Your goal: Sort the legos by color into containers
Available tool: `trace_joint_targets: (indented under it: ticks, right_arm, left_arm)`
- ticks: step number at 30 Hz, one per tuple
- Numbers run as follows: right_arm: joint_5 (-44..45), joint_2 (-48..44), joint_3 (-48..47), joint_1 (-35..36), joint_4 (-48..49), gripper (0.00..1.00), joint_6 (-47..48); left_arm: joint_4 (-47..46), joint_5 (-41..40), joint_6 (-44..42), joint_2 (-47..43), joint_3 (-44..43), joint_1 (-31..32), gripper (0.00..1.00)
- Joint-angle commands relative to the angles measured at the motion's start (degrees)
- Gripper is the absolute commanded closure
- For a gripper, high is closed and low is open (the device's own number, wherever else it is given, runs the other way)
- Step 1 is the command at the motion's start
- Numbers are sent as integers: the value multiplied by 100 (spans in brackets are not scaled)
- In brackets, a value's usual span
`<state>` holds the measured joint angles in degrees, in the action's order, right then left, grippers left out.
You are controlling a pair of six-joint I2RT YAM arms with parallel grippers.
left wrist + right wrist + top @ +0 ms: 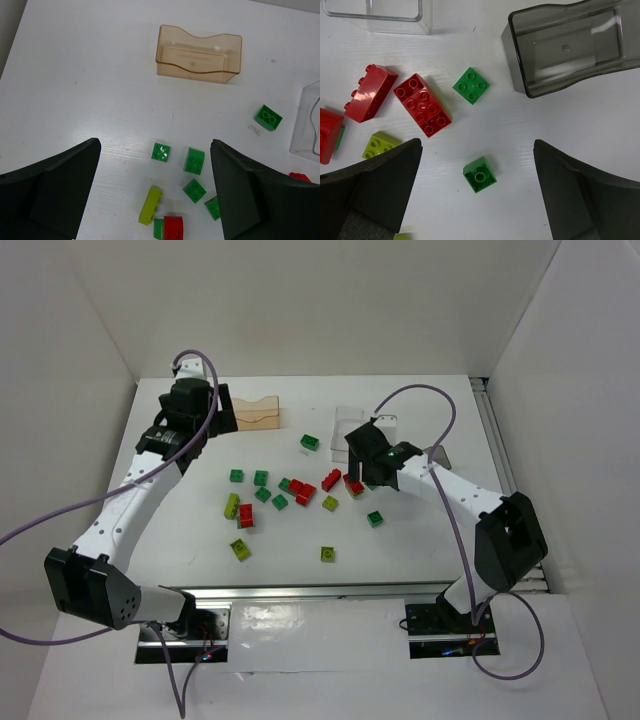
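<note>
Green plastic, one small brick is found near the grey tray, centred before the right hand, whose fingers are spread wide apart.

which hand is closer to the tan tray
Left. The left hand hovers close to the tan tray, which lies just ahead of it. The right hand is far off on the other side, near the grey tray.
</note>
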<state>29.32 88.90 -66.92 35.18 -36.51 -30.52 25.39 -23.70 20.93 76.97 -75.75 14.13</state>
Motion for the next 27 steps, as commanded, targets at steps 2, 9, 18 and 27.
trace_joint_targets:
  ticks: [2, 9, 18, 27]
  right_arm:
    - [153, -330, -94, 94, 73, 0, 11]
    - [100, -444, 82, 94, 355, 0, -41]
    - [101, -382, 363, 94, 557, 0, -227]
    - [-84, -435, 495, 42, 742, 0, -68]
  left_arm:
    - [-129, 58, 105, -33, -213, -33, 0]
    - [633, 550, 140, 678, -1011, -33, 0]
    - [1028, 1421, 200, 1872, -1030, -33, 10]
    - [1232, 1193, 789, 2577, -715, -279, 22]
